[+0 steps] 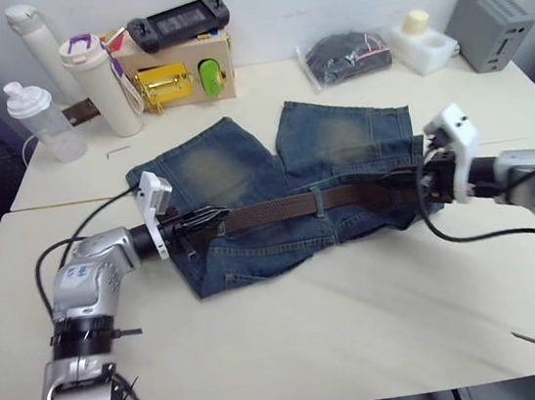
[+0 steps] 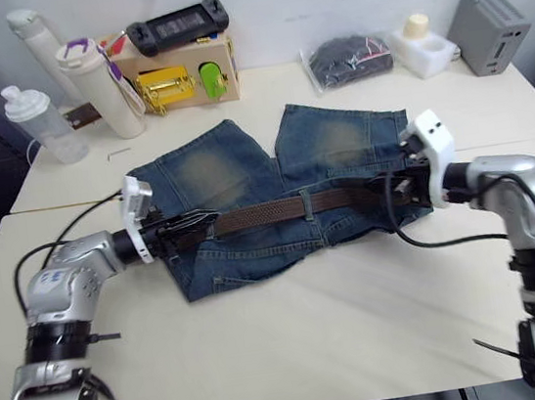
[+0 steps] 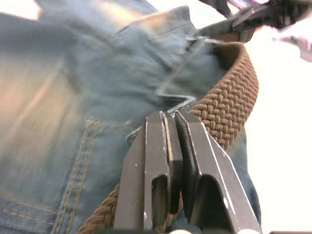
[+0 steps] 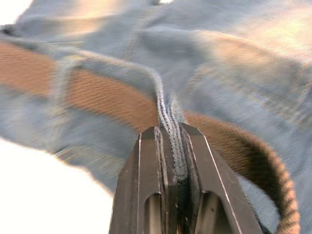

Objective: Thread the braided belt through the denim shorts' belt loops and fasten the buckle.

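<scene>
- Left eye view: the denim shorts (image 1: 277, 194) are in the middle of the table (image 1: 363, 325), waistband held up off it, toward the lower edge of the frame. The braided belt (image 1: 288, 207) runs along the waistband from left to right and passes under one of the belt loops (image 1: 318, 200) near the centre. The left pincer (image 1: 196, 221) is at the left end of the belt, the right pincer (image 1: 406, 185) at the right side of the waistband.
- Right eye view: the same layout. I cannot find the buckle with certainty; the belt's left end is hidden by the black fingers.
- Left wrist view: the two fingers are pressed together with a thin denim edge between them, and the belt curves just beside them.
- Right wrist view: the fingers are closed on a raised fold of denim, with the belt passing behind this fold.
- Handling, as I judge: both things are soft and light. The denim folds easily, so hold it at the stiffer seam. The woven belt is limp but rough, so grip it near the end when feeding it.
</scene>
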Robot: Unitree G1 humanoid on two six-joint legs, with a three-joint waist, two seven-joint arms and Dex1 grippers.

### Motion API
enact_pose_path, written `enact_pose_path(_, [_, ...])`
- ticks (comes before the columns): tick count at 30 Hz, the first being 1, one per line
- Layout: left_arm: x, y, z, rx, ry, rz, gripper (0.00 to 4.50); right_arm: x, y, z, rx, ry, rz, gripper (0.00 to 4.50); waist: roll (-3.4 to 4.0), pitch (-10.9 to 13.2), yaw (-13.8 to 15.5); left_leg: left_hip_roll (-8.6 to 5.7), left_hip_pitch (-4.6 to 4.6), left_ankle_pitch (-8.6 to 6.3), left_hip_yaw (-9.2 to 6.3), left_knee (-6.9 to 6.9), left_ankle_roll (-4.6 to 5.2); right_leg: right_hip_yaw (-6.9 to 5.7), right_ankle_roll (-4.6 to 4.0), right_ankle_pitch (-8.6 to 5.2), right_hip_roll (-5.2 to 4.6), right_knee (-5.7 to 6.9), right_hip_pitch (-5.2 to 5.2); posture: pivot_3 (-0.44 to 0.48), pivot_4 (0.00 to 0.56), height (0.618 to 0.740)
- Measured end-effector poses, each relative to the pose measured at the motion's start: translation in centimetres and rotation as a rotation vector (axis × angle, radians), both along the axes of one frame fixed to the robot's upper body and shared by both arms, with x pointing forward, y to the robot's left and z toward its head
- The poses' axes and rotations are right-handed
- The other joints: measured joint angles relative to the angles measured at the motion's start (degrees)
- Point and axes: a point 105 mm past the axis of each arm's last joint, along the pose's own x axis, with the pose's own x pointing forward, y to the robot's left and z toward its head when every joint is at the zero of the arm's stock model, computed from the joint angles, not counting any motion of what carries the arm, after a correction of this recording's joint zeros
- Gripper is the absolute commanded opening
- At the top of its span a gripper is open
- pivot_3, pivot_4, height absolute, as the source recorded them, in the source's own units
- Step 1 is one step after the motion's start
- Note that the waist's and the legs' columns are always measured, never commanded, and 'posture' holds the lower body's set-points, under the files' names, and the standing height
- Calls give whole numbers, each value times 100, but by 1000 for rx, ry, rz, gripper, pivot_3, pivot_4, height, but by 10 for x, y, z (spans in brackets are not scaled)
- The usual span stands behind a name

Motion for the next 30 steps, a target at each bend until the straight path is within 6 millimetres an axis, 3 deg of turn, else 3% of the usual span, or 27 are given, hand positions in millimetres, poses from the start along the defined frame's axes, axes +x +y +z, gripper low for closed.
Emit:
enact_pose_path(5, [-45,-1,-8,134,-189,-85,174,-47,-6,-20,-83,-1,142,0,0,0,56,7,4,0,17,-7,0,1,0,0,4,-59,20,0,150,733])
enact_pose_path(10, [-79,7,-45,365,-423,-179,174,-84,-15,-59,-299,57,287,0,-1,1,206,12,17,-1,58,-9,3,15,16,8,4,-80,26,0,150,733])
enact_pose_path(14, [-101,11,-71,451,-456,-272,174,-99,-31,-84,-450,152,326,0,-3,3,300,10,18,-5,65,1,11,36,25,13,4,-84,27,0,150,733])
enact_pose_path(18, [-122,12,-90,504,-425,-367,174,-103,-35,-85,-468,183,333,0,-4,3,296,12,19,-6,70,-2,12,40,26,14,4,-87,26,0,150,733])
enact_pose_path(21, [-126,15,-94,527,-382,-381,1124,-108,-33,-84,-452,196,352,1303,-5,4,296,12,20,-6,70,-4,13,41,27,14,4,-87,26,0,150,733])
enact_pose_path(27, [-131,13,-87,516,-279,-389,3903,-119,-23,-63,-331,211,390,4270,-10,8,291,15,27,-7,74,-7,13,46,28,15,6,-87,30,0,150,733])
enact_pose_path(28, [-133,12,-83,506,-249,-399,4371,-122,-20,-56,-287,215,410,4500,-16,16,291,15,26,-7,74,-7,14,46,28,15,7,-86,30,0,150,733])
enact_pose_path(30, [-138,11,-71,488,-193,-417,4451,-126,-15,-36,-219,210,452,4500,-18,27,292,16,27,-8,74,-8,15,50,29,15,7,-88,32,0,150,733])
